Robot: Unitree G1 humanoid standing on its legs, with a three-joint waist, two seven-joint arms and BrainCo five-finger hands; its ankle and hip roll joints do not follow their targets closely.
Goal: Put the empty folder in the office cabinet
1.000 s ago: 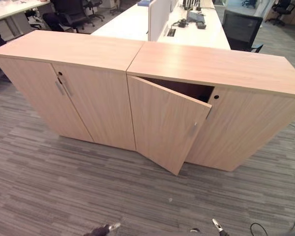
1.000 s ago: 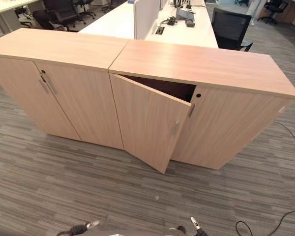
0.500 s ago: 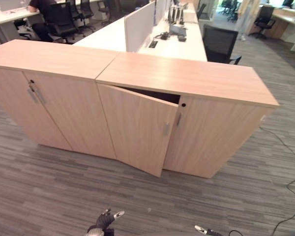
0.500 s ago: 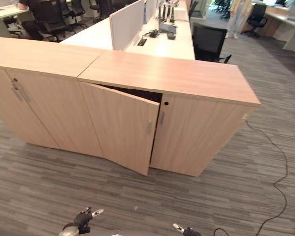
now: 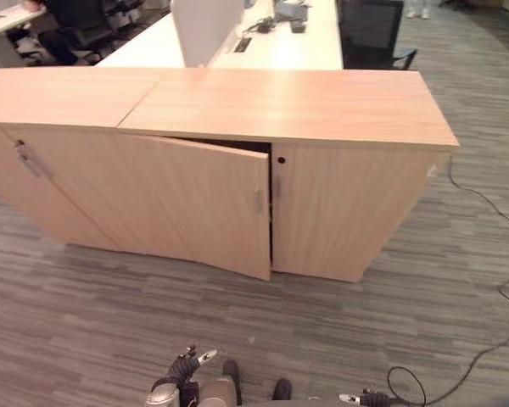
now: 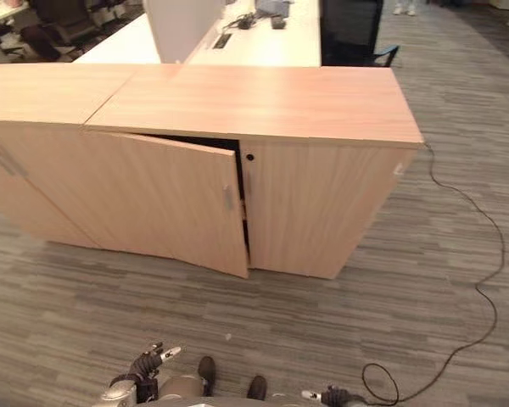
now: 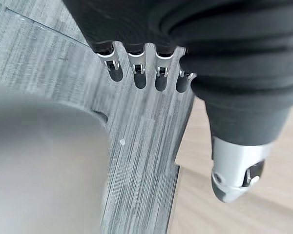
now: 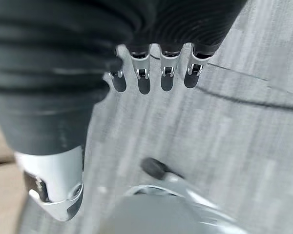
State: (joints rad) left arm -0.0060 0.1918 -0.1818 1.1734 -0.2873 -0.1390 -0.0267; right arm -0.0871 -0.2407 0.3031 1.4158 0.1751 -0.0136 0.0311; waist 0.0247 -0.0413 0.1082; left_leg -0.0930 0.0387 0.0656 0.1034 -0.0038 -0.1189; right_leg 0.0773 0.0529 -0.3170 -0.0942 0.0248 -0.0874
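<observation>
cabinet door [image 5: 205, 203] swung nearer shut, grey carpet [image 5: 365, 322]

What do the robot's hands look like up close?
Each hand, the left hand and the right hand, wears a dark ribbed cover over its back. Short silver fingers with dark tips poke out in a row, and a chunky silver thumb sits apart.

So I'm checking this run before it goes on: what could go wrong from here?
No folder shows in the left hand or the right hand; both hang open over the carpet, so there may be nothing to store. The cabinet door stands only partly ajar, so it likely needs swinging wider before anything fits through the gap.
</observation>
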